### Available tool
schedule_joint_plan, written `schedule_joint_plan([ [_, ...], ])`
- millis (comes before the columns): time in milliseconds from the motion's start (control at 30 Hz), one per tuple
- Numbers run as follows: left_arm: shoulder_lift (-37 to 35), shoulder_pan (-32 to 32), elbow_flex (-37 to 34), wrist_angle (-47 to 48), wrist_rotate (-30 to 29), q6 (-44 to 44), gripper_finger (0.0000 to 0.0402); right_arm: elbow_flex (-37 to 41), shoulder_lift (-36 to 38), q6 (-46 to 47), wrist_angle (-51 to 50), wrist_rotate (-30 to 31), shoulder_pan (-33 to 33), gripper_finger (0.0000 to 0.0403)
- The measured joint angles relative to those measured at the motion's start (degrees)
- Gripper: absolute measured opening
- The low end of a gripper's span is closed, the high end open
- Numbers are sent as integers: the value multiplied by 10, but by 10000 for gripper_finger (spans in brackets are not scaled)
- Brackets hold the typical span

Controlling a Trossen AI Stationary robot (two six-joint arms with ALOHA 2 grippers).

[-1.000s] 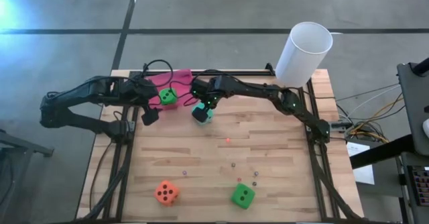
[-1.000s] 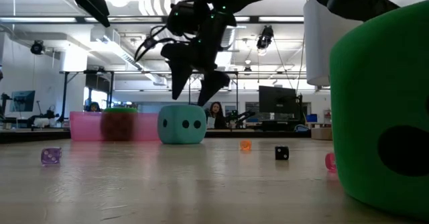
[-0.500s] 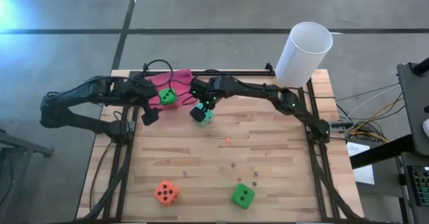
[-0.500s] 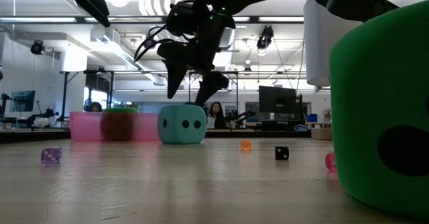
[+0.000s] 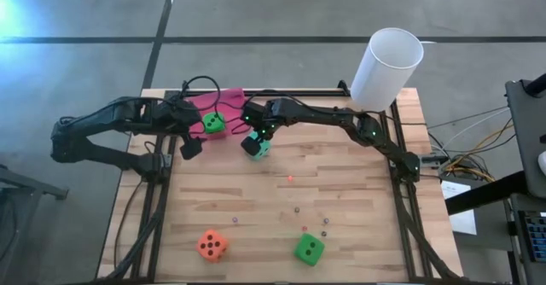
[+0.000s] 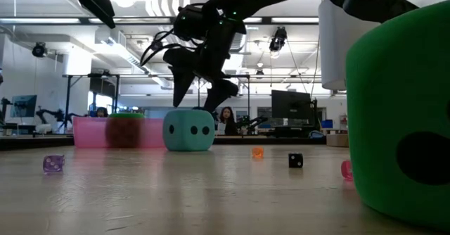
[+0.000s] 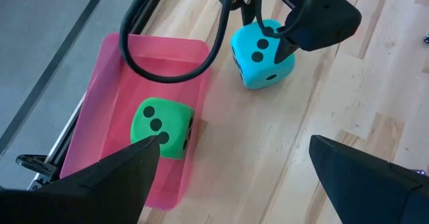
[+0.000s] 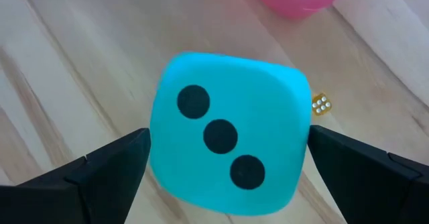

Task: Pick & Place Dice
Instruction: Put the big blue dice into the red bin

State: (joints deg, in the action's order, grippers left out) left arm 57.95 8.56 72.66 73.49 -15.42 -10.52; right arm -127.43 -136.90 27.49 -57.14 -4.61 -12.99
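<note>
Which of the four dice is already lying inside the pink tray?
The bright green die showing three pips on top; the teal die, orange die and other green die rest on the table.

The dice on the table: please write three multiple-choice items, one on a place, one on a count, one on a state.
1. Where is the green die with three pips up?
A. in the pink tray
B. in the white cylinder
C. beside the orange die

2. How many pips top the teal die?
A. one
B. three
C. six

3. The right tool is:
A. shut on the teal die
B. open above it
C. inside the tray

Answers:
1 A: green die sits inside the pink tray.
2 B: three pips show on the teal die.
3 B: the right tool has spread fingers, clear of the die.
</note>
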Motion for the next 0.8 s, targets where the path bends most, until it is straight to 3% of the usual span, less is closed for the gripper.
schedule_joint_plan([
  [567,0,0,0,0,0,-1,390,15,0,-3,9,-20,1,400],
  [800,0,0,0,0,0,-1,386,18,0,-66,-5,-50,0,400],
])
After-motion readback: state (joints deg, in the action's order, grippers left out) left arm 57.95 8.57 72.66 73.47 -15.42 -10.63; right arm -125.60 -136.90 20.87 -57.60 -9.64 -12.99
